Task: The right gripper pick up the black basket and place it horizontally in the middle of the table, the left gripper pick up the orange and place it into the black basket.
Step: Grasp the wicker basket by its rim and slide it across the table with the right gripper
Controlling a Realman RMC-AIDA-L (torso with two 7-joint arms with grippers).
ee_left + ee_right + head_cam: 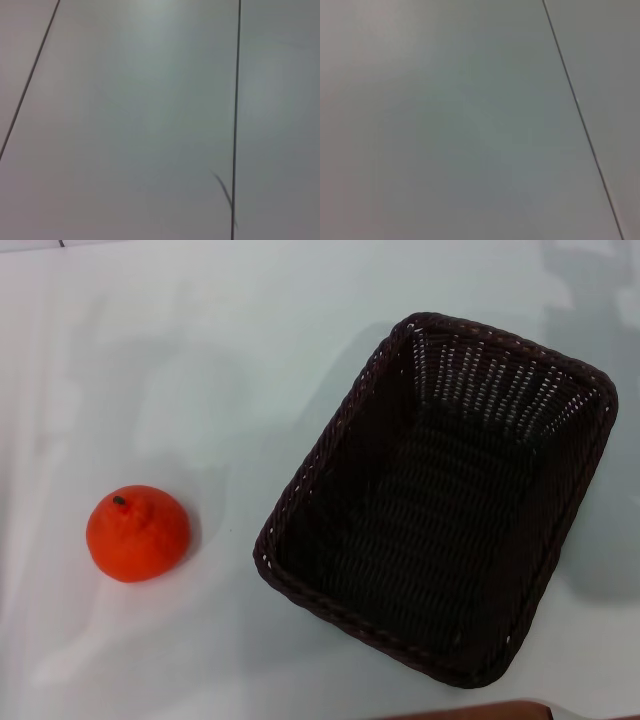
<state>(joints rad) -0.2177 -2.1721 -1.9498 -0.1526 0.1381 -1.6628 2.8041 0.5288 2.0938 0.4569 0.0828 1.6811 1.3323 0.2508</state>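
In the head view, the black wicker basket (440, 502) sits on the white worktop (200, 360), empty and turned at a slant, one short end toward the far right and the other toward the near centre. The orange (138, 533) rests well apart from the basket, off its left side, stem spot up. Neither end effector appears here, so I cannot tell whether either is wide or narrow.

The left wrist view shows only pale, blank surface crossed by thin dark seam lines (235, 120) (no orange, no fingers).

The right wrist view is the same: plain pale surface and one slanting seam (580, 115), with no basket in sight.

My judgement is that the first step has not begun. The next move calls for the right arm to come to the basket's rim, grip it, then square it crosswise at the worktop's middle.
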